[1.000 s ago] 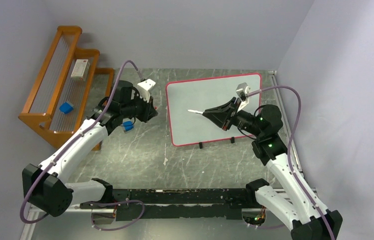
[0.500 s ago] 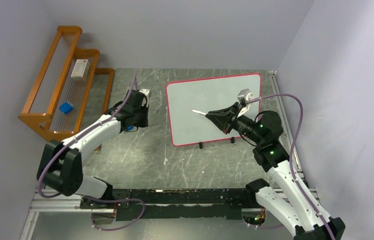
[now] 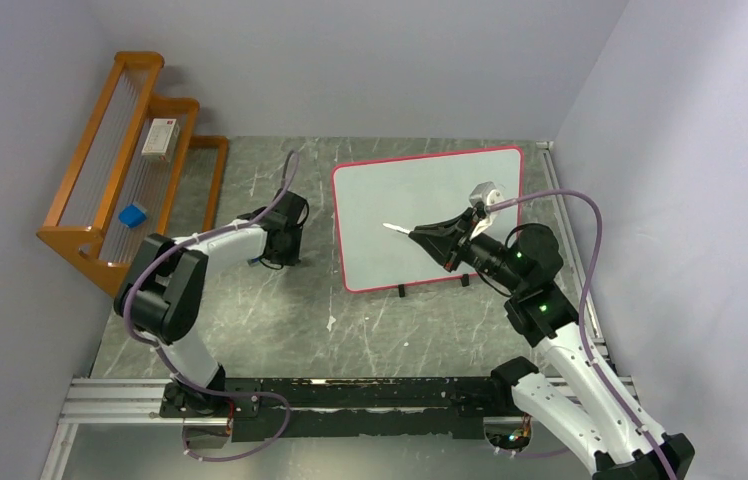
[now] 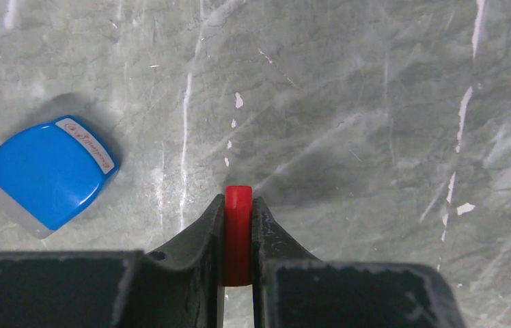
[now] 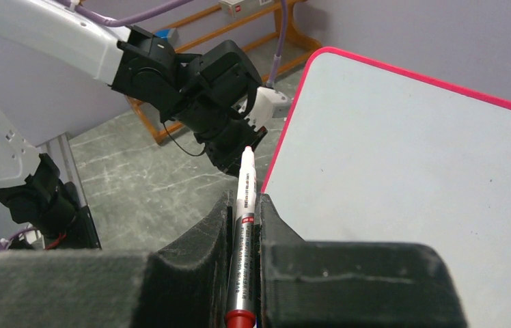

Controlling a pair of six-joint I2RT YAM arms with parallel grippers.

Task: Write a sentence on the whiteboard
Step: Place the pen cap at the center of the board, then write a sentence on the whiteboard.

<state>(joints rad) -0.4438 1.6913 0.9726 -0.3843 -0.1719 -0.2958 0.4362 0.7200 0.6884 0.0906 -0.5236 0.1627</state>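
The table (image 3: 280,320) looks like polished grey stone with white veins. The whiteboard (image 3: 420,195) on it is smooth, satin white. Left of the whiteboard, the rack (image 3: 65,245) is varnished orange wood. The marker (image 5: 246,179) is glossy white plastic, held by the right gripper (image 5: 244,198), whose fingers (image 5: 191,263) are matt, grainy black. The left gripper (image 4: 238,201) pinches a smooth red plastic cap (image 4: 238,239).
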